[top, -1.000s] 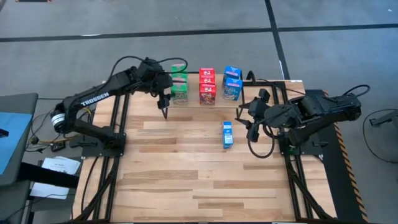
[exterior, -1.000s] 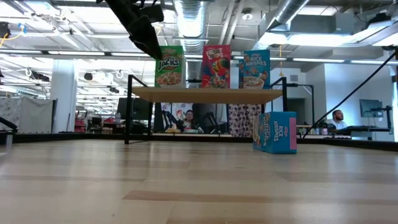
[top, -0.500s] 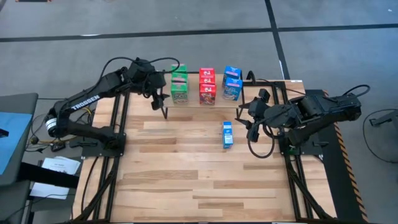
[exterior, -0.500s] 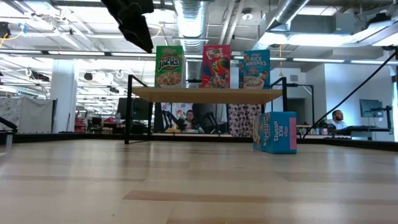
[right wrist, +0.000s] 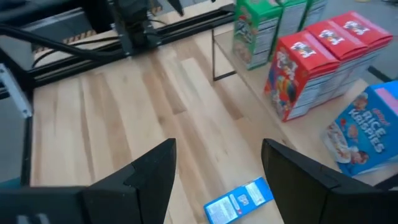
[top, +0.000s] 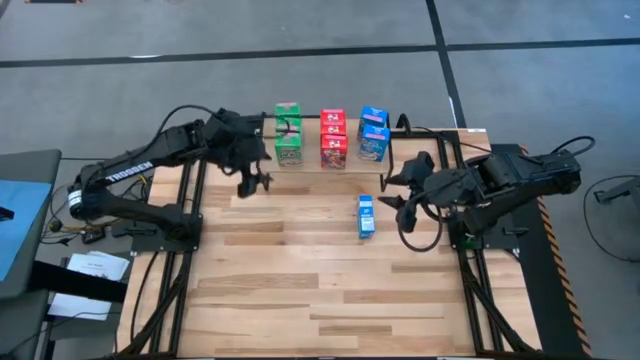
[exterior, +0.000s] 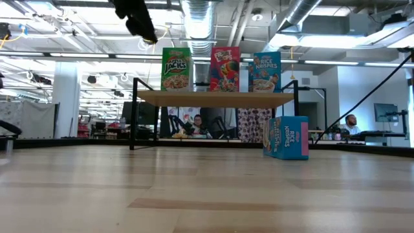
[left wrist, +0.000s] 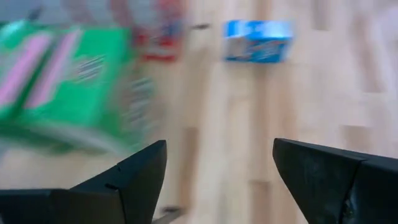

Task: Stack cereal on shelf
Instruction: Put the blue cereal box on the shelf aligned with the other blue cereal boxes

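The right gripper (top: 398, 192) is spread and empty, poised near the last blue box (top: 366, 215), which seems to lie flat on the table (top: 300, 290) in front of the shelf (exterior: 213, 97). The left gripper (top: 252, 182), also spread and empty, hangs beside the green boxes (top: 288, 135). Next: descend and grasp that box.

open tabletop (top: 300, 280) in front, lone blue box (top: 366, 216) (upright) beside shelf (exterior: 213, 98)

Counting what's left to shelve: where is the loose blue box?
The blue box stands on the tabletop in front of the shelf, nearest the right gripper.
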Controlling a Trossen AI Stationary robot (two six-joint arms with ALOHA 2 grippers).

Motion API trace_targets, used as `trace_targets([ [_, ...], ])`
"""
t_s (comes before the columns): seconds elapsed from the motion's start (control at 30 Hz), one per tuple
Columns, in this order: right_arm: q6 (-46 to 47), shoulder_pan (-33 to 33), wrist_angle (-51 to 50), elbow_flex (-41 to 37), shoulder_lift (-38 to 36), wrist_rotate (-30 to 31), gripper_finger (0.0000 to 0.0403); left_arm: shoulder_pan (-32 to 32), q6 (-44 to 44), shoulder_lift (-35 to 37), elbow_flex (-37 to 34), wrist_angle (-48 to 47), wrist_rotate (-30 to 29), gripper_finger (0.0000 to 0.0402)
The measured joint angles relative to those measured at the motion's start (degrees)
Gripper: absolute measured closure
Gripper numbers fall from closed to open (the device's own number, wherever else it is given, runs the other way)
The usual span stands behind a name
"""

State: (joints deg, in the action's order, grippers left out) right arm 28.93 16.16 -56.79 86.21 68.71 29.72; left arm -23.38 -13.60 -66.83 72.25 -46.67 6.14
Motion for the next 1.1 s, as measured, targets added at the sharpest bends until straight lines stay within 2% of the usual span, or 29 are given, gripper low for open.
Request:
trace_targets([
  [0.13,-0.1,0.0,0.5,0.0,0.0,-1.8,0.0143,4.5,2.7,0.0,0.0,0.0,2.9,0.0118],
  [0.3,-4.6,0.0,2.4,0.0,0.0,-5.4,0.0143,9.9,5.0,-0.1,0.0,0.7,5.1,0.0118],
  [0.47,-4.6,0.0,6.2,0.0,0.0,-10.8,0.0143,14.0,8.0,0.7,0.0,3.4,8.3,0.0118],
  [0.83,10.7,3.0,4.0,0.0,2.4,-13.7,0.0143,22.5,13.8,2.4,0.0,3.5,5.1,0.0118],
  [1.1,16.0,3.6,-1.4,0.0,6.8,-19.6,0.0143,25.8,16.5,4.5,0.0,4.0,5.0,0.0118],
])
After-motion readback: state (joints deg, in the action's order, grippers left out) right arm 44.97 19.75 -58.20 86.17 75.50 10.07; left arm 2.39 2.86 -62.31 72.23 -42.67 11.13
